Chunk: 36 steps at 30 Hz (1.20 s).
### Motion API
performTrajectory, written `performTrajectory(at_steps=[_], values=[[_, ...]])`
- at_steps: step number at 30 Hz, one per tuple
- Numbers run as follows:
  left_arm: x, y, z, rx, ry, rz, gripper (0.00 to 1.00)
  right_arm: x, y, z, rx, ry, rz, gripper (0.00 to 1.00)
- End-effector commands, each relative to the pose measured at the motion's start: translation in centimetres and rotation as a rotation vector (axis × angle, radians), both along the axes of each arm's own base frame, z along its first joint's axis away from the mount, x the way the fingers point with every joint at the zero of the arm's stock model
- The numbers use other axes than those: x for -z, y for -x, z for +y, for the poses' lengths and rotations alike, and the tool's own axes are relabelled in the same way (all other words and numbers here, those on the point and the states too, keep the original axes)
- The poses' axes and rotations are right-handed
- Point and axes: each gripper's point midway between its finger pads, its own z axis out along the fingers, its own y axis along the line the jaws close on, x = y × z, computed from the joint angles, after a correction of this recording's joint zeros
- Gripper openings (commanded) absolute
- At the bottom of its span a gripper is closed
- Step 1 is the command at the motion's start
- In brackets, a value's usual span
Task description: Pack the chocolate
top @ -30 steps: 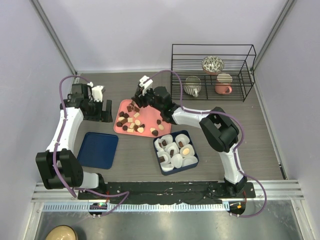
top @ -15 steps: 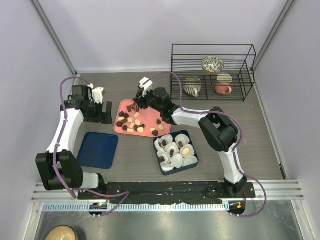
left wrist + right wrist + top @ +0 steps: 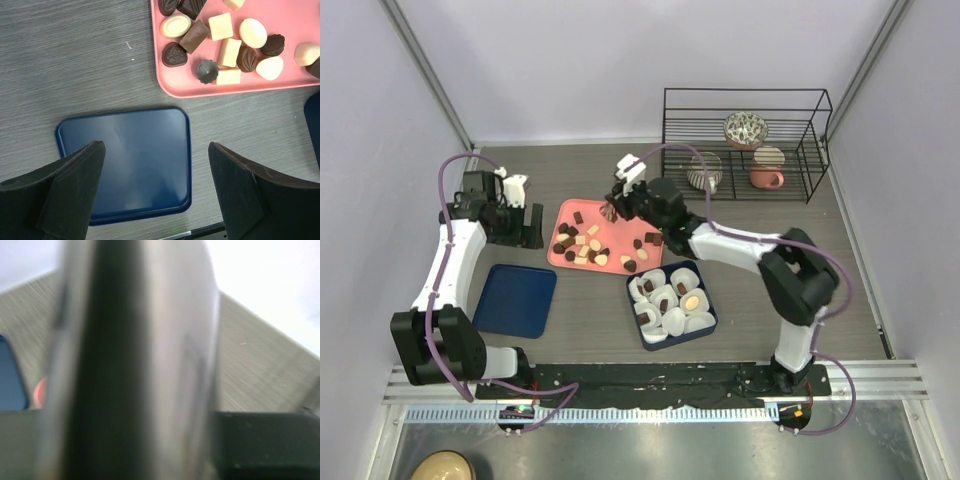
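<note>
Several chocolates (image 3: 582, 243), dark, mid-brown and cream, lie on a pink tray (image 3: 564, 207); they also show in the left wrist view (image 3: 220, 42) on that tray (image 3: 280, 15). A blue box (image 3: 711, 300) holds white paper cups, a few with a chocolate (image 3: 692, 300) inside. My right gripper (image 3: 613, 208) hangs over the tray's far edge, and a brown chocolate (image 3: 610, 212) shows at its tip. The right wrist view is blurred. My left gripper (image 3: 155, 195) is open and empty above a flat blue lid (image 3: 125, 160), left of the tray.
A black wire rack (image 3: 666, 120) stands at the back right with a patterned bowl (image 3: 745, 128) and two mugs (image 3: 705, 172) (image 3: 767, 168). The blue lid (image 3: 516, 299) lies at the near left. Walls close in on both sides.
My right arm has moved slightly right, its gripper still over the tray's far edge, with a brown piece at the tip. The left arm has not moved.
</note>
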Motion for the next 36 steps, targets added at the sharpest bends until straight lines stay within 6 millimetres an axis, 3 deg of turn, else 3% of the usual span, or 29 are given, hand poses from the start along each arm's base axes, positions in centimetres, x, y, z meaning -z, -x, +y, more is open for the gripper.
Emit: performTrajectory(at_steps=[1, 2, 3, 4, 5, 7, 8, 11, 14, 18, 25, 31, 36], values=[[-1.8, 0.0, 0.1, 0.001, -0.012, -0.051, 0.89, -12.3, 4.2, -4.9, 0.038, -0.170, -0.155, 0.13], [-1.7, 0.1, 0.1, 0.001, -0.014, -0.047, 0.89, -10.8, 5.2, -5.6, 0.038, -0.165, -0.102, 0.13], [-1.6, 0.1, 0.1, 0.003, -0.013, -0.044, 0.89, -11.1, 6.4, -6.2, 0.029, -0.174, -0.086, 0.13], [-1.7, 0.3, 0.1, 0.001, -0.016, -0.039, 0.89, -10.2, 7.5, -6.8, 0.021, -0.150, -0.046, 0.13], [-1.8, 0.3, 0.1, 0.002, -0.014, -0.039, 0.89, -11.1, 9.6, -7.7, 0.006, -0.173, -0.039, 0.13], [-2.0, 0.5, 0.1, 0.004, -0.016, -0.039, 0.89, -9.7, 12.0, -8.5, -0.015, -0.126, 0.015, 0.13], [-2.1, 0.5, 0.1, 0.004, -0.016, -0.042, 0.89, -10.5, 13.9, -9.3, -0.032, -0.137, 0.011, 0.13], [-2.1, 0.6, 0.0, 0.008, -0.013, -0.043, 0.89, -9.5, 18.1, -10.3, -0.084, -0.123, 0.078, 0.14], [-1.8, 0.6, -0.1, 0.007, -0.008, -0.032, 0.89, -7.7, 20.6, -11.4, -0.092, -0.077, 0.157, 0.14], [-1.7, 0.6, -0.3, 0.012, -0.006, -0.023, 0.89, -7.5, 24.8, -12.1, -0.170, -0.079, 0.207, 0.14], [-2.1, 0.3, -0.9, 0.022, -0.007, -0.027, 0.89, -5.9, 28.1, -11.6, -0.263, -0.068, 0.289, 0.20], [-2.1, 0.2, -1.2, 0.034, -0.010, -0.025, 0.89, -4.0, 28.8, -11.0, -0.285, -0.044, 0.298, 0.24], [-2.0, 0.2, -1.5, 0.041, -0.009, -0.025, 0.90, -4.1, 27.9, -10.7, -0.252, -0.076, 0.238, 0.27]])
